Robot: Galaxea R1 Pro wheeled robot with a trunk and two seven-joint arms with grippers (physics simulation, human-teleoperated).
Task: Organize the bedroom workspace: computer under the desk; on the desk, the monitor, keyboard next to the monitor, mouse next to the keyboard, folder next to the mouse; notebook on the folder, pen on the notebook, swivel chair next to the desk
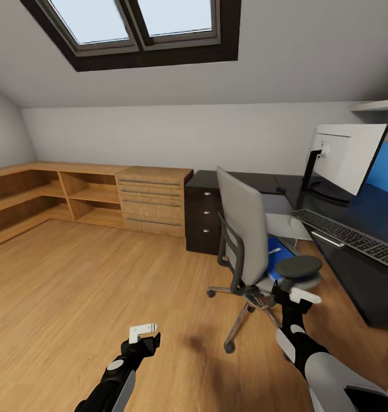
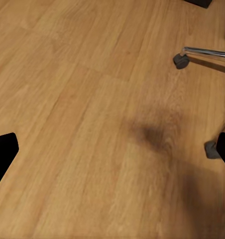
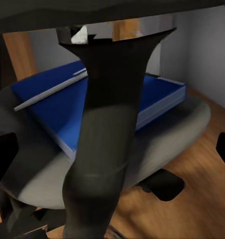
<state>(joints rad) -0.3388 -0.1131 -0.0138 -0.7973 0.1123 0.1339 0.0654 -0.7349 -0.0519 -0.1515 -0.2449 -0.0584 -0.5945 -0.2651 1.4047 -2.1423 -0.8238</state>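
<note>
Folder (image 3: 157,99) lay on swivel chair (image 1: 242,240) seat; my right gripper (image 1: 304,296) sat by its armrest, fingers apart, empty. Left gripper (image 1: 143,332) hung open over oak floor (image 1: 85,286). Desk (image 1: 354,252) w/ monitor (image 1: 345,157), keyboard (image 1: 348,234) beyond, under the skylight (image 1: 134,23).

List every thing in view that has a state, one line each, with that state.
swivel chair: upright on the floor, turned toward the desk, folder on its seat
folder: flat on the chair seat, closed
monitor: upright on the desk
keyboard: flat on the desk, in front of the monitor
desk drawers: shut
left gripper: open, empty
right gripper: open, by the chair armrest
</note>
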